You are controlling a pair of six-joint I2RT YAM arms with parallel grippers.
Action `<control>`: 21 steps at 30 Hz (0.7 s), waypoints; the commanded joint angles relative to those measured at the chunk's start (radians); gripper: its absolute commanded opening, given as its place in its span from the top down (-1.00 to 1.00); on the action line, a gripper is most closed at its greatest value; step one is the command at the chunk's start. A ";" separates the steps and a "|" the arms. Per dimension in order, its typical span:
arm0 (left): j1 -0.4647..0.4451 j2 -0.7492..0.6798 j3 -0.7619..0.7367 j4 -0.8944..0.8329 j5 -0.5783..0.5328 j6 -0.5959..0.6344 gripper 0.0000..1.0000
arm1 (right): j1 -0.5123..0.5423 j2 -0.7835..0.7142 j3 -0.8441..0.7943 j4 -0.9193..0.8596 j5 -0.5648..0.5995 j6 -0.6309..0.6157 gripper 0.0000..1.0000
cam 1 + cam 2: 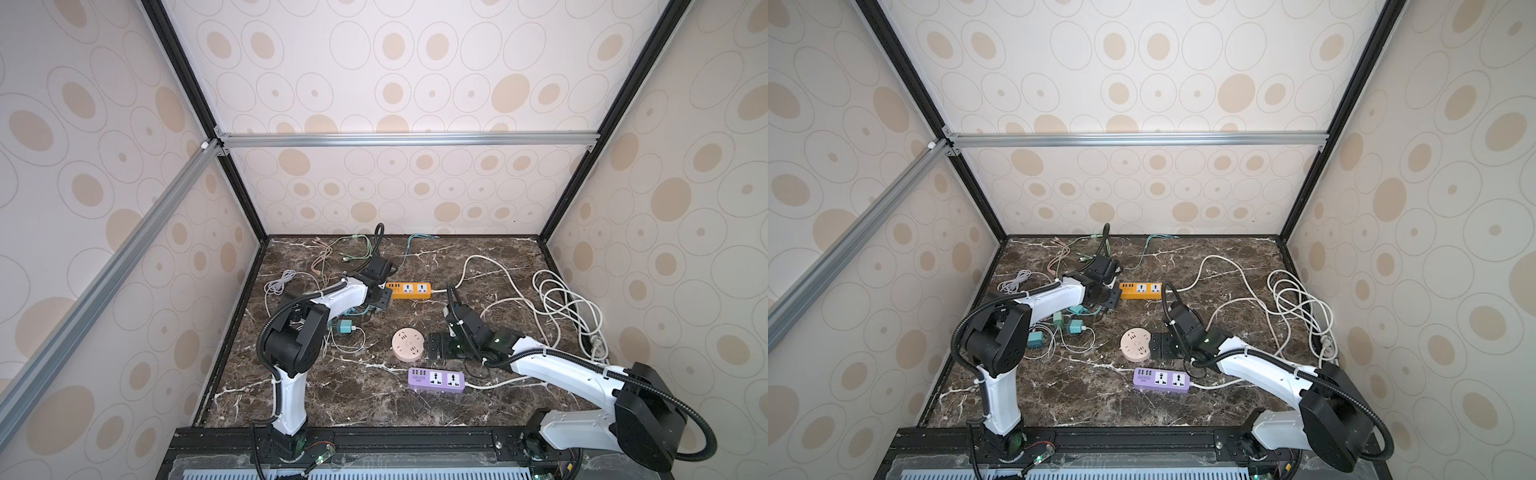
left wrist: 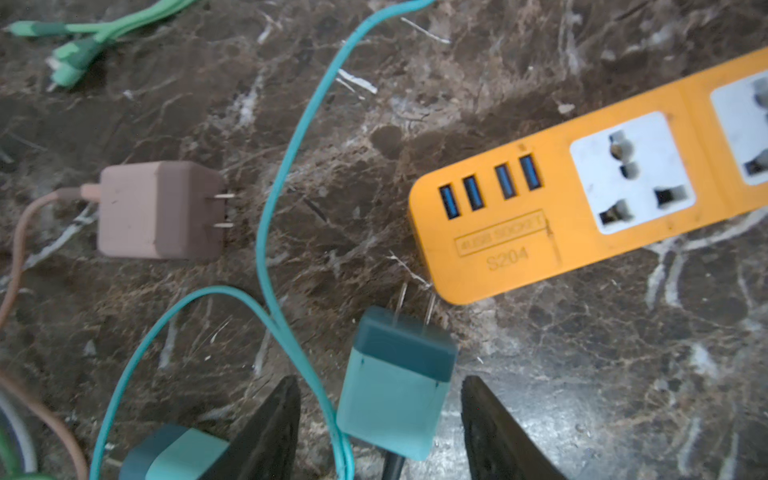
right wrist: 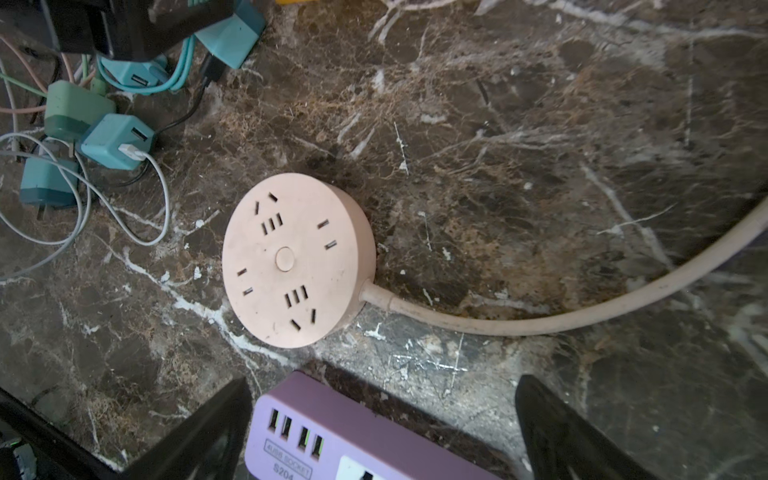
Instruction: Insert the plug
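Left wrist view: the teal plug [image 2: 395, 386] is seen lying just beside the orange power strip [image 2: 582, 199] — straddled by the left gripper [image 2: 379, 380], jaws partly open, clear of its sides. The right gripper [image 3: 383, 380] is spread wide — nothing is held.

1. Both top views are bright and evenly lit. The pale walls [image 1: 415, 62] glow softly and the dark tabletop [image 1: 374, 407] reads dimmer.
2. Wide-angle distortion splays the frame bars [image 1: 407, 139] toward the corners.
3. The left wrist view is blurred: lettering on the orange power strip [image 2: 519, 249] smears, the teal plug [image 2: 395, 382] has fuzzy edges, and the fingers [image 2: 266, 436] are out of focus.
4. A pale sheen glares off the tabletop beside them.
5. The right wrist view is sharper. The round pink socket [image 3: 291, 257] casts a soft shadow, and the corners darken.
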 commanded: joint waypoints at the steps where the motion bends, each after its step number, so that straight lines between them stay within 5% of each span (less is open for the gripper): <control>1: -0.009 0.050 0.097 -0.112 0.015 0.062 -0.21 | 0.004 -0.035 -0.024 0.015 0.057 0.034 -1.00; 21: -0.011 0.284 0.415 -0.422 0.037 0.088 -0.12 | 0.005 -0.128 -0.080 0.040 0.127 0.027 -0.99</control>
